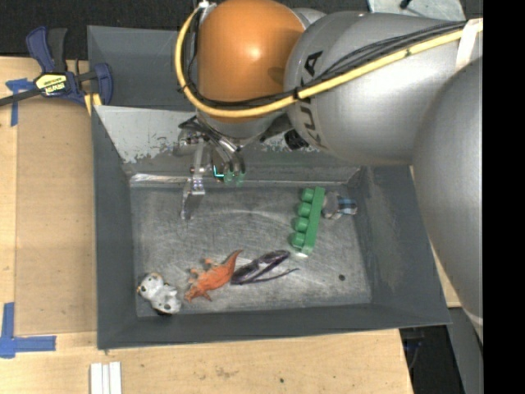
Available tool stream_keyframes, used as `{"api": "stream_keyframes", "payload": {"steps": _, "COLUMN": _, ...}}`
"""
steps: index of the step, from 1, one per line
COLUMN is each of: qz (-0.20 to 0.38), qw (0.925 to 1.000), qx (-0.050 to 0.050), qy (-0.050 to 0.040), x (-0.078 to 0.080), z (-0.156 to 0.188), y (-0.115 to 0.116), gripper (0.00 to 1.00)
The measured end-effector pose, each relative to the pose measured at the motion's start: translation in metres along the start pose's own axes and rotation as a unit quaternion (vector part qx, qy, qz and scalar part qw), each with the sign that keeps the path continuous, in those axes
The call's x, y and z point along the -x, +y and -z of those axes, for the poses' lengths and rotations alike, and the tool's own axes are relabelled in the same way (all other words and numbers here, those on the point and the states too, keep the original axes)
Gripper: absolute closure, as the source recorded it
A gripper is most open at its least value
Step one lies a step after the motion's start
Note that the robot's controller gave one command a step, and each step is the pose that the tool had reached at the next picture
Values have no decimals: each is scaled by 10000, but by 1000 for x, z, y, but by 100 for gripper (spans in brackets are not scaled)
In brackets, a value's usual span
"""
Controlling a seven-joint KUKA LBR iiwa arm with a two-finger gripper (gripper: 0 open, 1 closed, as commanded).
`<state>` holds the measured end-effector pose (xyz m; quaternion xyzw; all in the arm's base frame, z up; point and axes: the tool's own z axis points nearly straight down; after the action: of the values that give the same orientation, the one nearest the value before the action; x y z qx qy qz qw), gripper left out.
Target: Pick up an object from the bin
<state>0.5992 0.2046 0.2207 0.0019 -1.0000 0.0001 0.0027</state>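
— Where is the gripper [212, 189] hanging?

— It is hovering over the far left part of the bin [111, 245], close to the back wall, below the orange cover [246, 52] on the arm's wrist. The arm [385, 89] is reaching in from the right and taking up much of the top of the view.

— Is it clutching anything?

— Nothing is showing between its fingers [194, 189]. They are looking spread apart to me, with only bare grey floor under them, though the wrist is shading that spot, so I am saying released with some caution.

— What is lying nearest to it?

— Nothing is lying right beneath it. A green studded block [308, 218] is lying toward the right side of the floor, its long side running front to back. A small blue and white piece [344, 209] is sitting just beside the block's far end, on its right.

— And along the near side?

— An orange lizard toy [212, 277] is sprawling by the front wall, well apart from the gripper. A dark feathery thing [262, 267] is lying just to its right, and the two are appearing to touch at the lizard's tail. A white lumpy toy [160, 294] is sitting in the front left corner, near the lizard's head.
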Motion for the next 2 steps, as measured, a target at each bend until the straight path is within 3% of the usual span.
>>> {"api": "stream_keyframes", "payload": {"steps": 1, "qz": -12, "qw": 10000, "qx": 8, "qy": -43, "x": 2, "z": 5, "y": -1, "gripper": 0}}
{"api": "stream_keyframes", "payload": {"steps": 2, "qz": 253, "qw": 9997, "qx": 12, "qy": -73, "x": -3, "z": -45, "y": -13, "gripper": 0}}
